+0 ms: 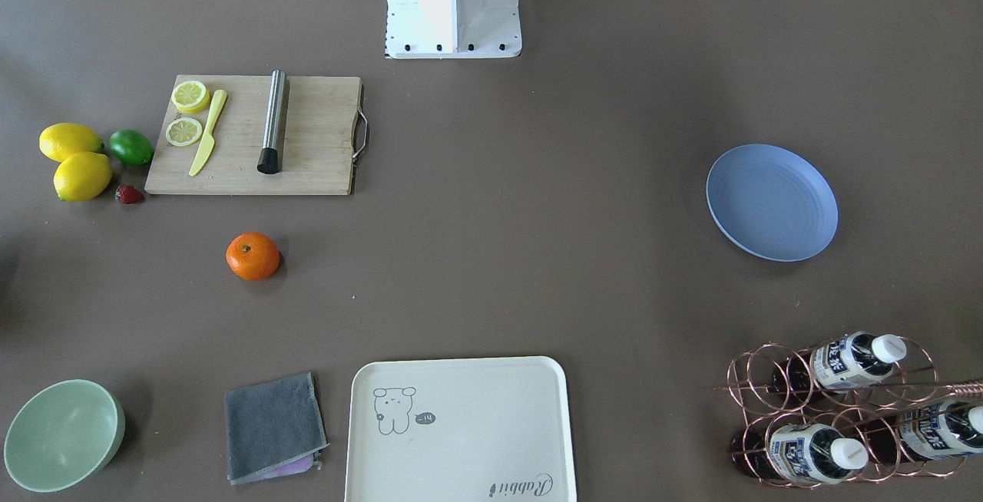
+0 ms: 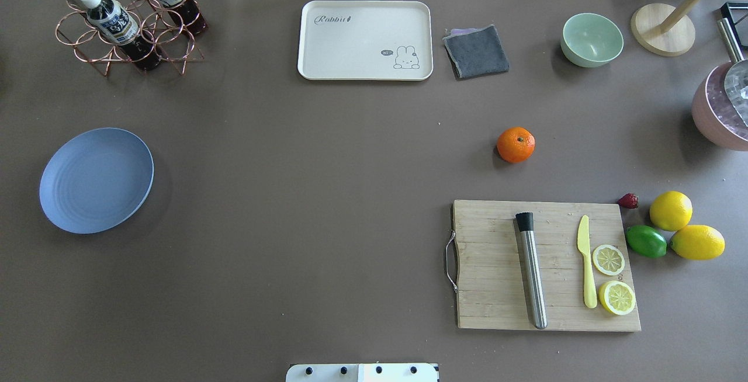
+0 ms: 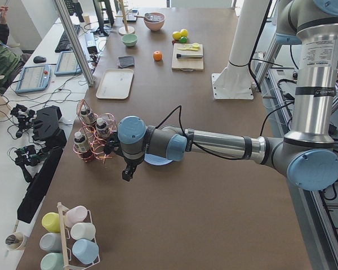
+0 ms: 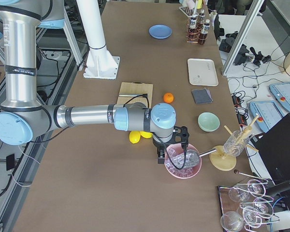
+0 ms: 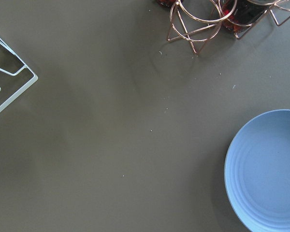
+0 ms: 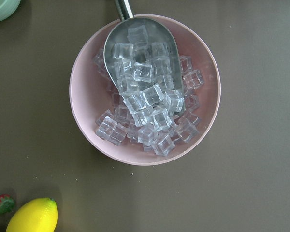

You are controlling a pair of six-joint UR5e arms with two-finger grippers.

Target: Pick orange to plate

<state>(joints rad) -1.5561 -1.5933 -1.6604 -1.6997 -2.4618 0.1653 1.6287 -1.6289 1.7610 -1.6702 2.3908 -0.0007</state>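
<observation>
Two risks: the orange, loose on the tabletop near the cutting board, may roll from an off-centre pinch, and the plate lies well apart, a long carry. Neither arm's jaws are clenched.

A steel cylinder and yellow knife were laid on the cutting board; apparent ice cubes were heaped in a pink bowl.

Bright, even light; sharp focus; faint soft shadow beside the orange.
</observation>
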